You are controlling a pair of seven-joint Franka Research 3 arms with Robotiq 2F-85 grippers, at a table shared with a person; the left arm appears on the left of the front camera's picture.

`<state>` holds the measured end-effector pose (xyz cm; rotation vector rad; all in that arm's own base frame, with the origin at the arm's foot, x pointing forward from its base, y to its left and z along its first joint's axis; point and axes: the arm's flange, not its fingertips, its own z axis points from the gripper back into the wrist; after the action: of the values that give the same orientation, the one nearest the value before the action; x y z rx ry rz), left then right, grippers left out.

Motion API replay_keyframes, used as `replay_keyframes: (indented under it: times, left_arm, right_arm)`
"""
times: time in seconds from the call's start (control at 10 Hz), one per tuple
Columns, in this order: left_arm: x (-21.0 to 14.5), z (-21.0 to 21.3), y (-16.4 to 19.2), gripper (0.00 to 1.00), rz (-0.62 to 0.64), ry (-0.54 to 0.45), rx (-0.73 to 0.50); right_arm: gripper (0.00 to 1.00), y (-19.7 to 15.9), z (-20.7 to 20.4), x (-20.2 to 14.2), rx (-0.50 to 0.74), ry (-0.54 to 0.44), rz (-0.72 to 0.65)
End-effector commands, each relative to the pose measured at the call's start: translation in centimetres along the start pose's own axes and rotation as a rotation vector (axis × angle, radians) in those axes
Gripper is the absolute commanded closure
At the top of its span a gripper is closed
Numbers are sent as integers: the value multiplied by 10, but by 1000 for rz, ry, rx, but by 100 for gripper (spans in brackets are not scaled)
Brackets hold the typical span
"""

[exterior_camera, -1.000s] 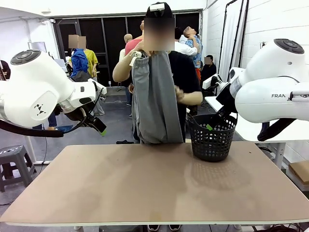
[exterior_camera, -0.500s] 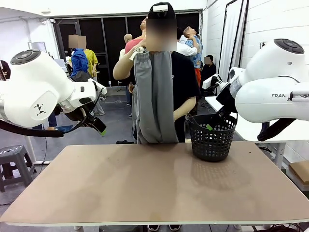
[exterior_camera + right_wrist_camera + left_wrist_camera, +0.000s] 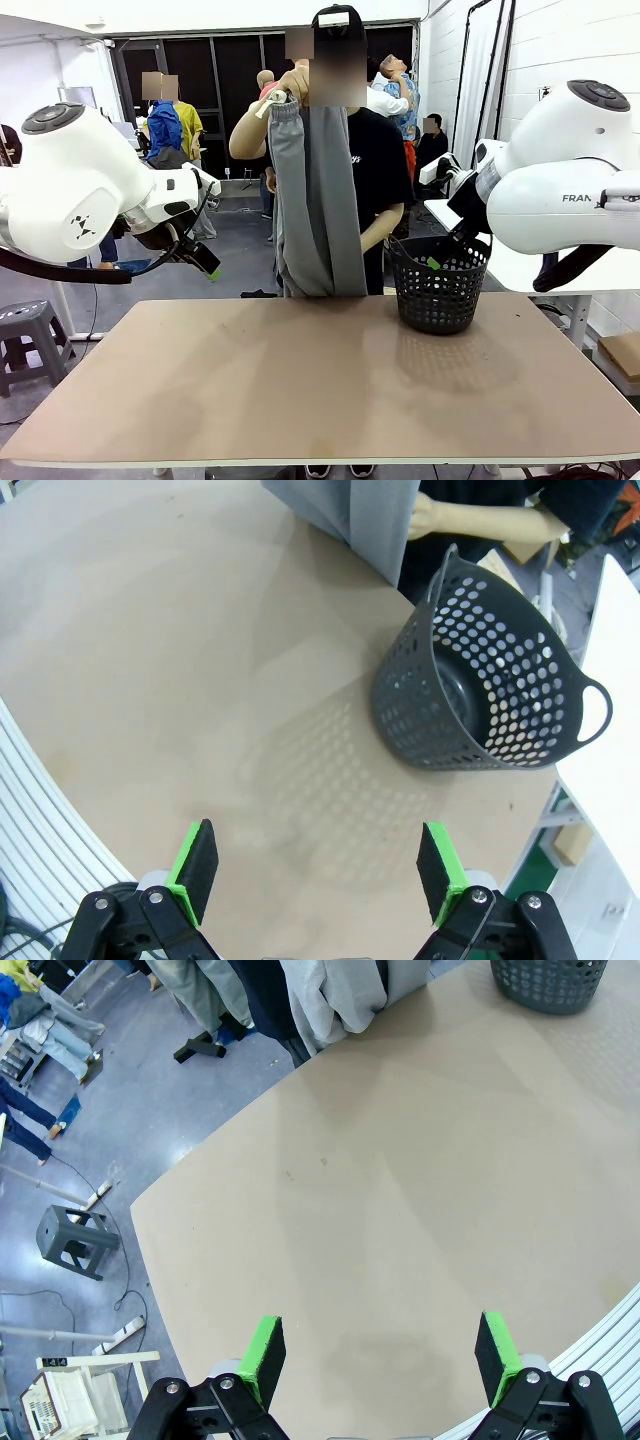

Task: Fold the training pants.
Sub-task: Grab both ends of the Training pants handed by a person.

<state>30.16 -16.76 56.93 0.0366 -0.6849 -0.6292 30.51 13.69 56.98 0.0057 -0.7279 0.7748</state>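
At the table's far side a person holds the light grey training pants (image 3: 318,200) up by the waistband with a raised hand (image 3: 291,82); the legs hang down to the far table edge. The pants' lower end also shows in the left wrist view (image 3: 340,995) and the right wrist view (image 3: 345,510). My left gripper (image 3: 207,266) hangs open above the table's left side, well clear of the pants; its green pads (image 3: 262,1355) stand wide apart over bare tabletop. My right gripper (image 3: 318,872) is open too, above the table near the basket, holding nothing.
A black mesh basket (image 3: 438,282) stands at the far right of the brown table (image 3: 320,390); it looks empty in the right wrist view (image 3: 490,685). The person's other hand (image 3: 425,518) is just left of the basket. A grey stool (image 3: 28,335) stands left of the table.
The person has lifted the pants higher and shaken them out so they hang longer; the free hand has dropped lower. Neither arm has moved.
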Motion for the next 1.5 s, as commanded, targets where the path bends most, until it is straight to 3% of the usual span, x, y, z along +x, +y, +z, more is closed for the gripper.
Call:
replay_keyframes:
  times: [0.0, 1.4]
  left_arm:
    - [0, 0, 1, 0, -10, 1, 2]
    - [0, 0, 1, 0, -10, 1, 2]
  right_arm:
    - [0, 0, 0, 0, 5, 1, -2]
    - [0, 0, 0, 0, 5, 1, -2]
